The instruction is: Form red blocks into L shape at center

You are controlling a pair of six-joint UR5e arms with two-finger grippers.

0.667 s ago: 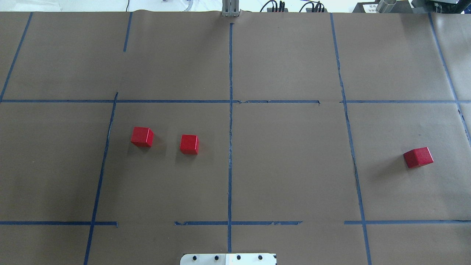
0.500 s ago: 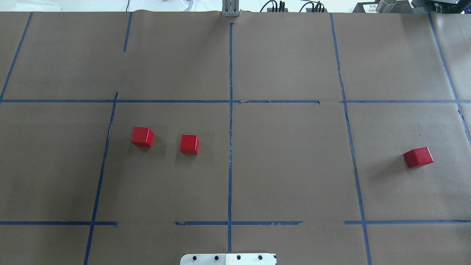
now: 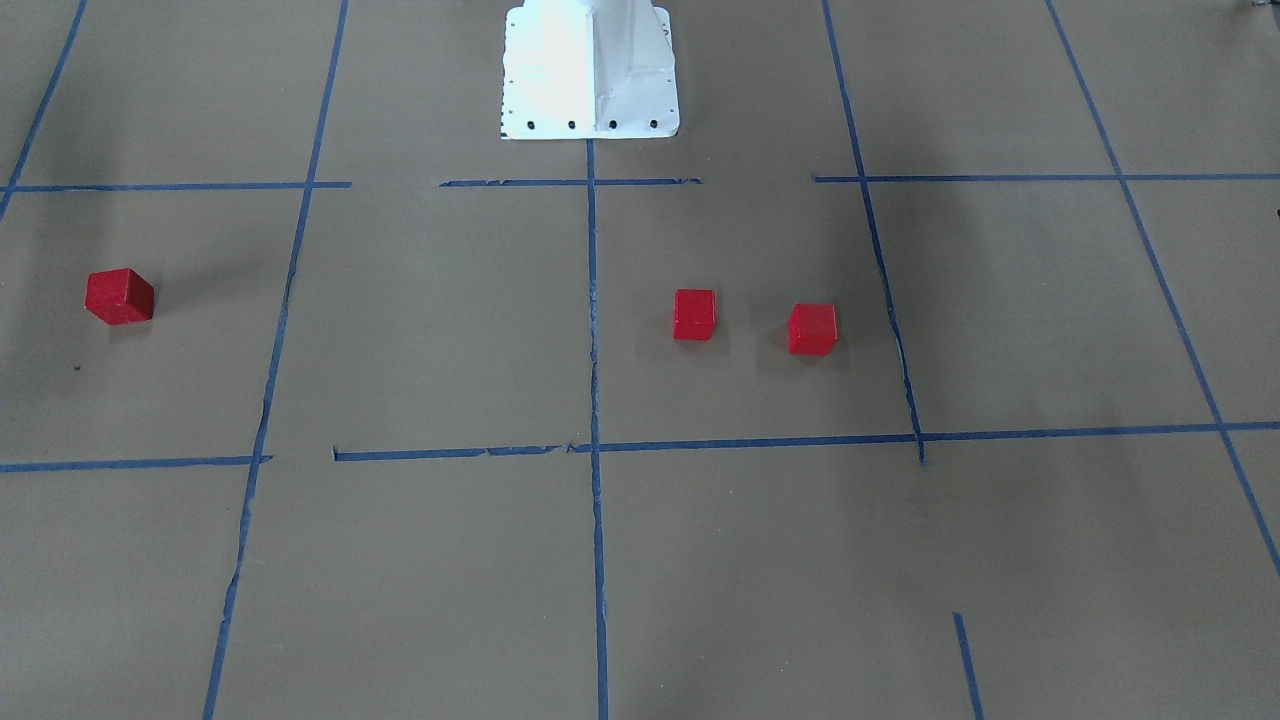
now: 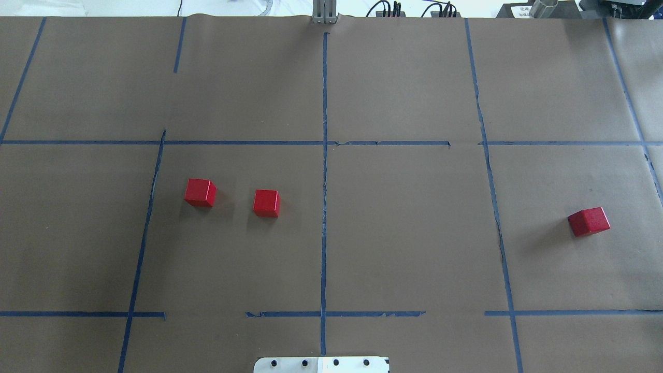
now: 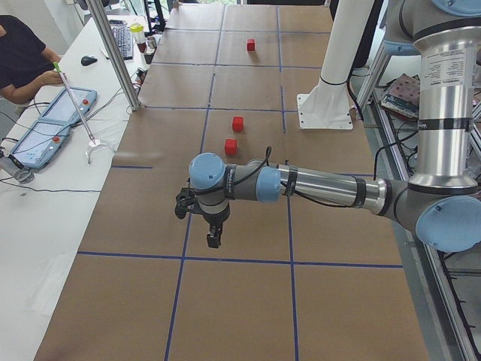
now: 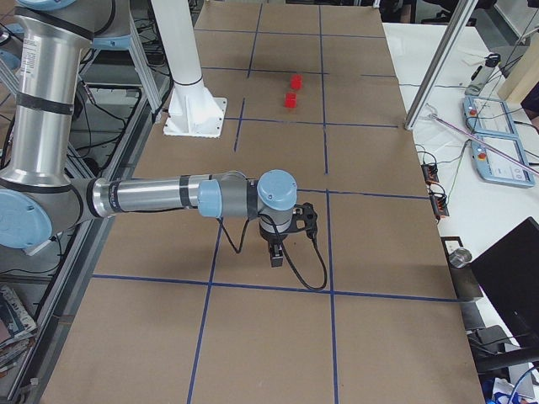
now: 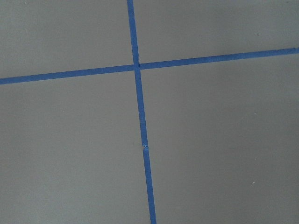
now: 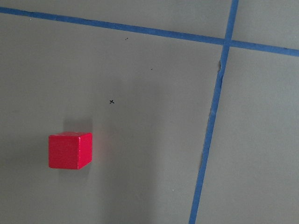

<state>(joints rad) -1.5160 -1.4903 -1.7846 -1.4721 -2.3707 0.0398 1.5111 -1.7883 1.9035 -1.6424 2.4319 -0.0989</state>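
Three red blocks lie apart on the brown paper. In the overhead view two sit left of the middle tape line, one further left and one nearer the line. The third lies far right, turned at an angle, and shows in the right wrist view. The center holds only the two left blocks. My left gripper and my right gripper hang over the table's ends and show only in the side views, so I cannot tell whether they are open or shut. Neither touches a block.
The white robot base stands at the near edge on the middle line. Blue tape lines grid the paper. A metal post and an operator's desk with tablets stand along the far side.
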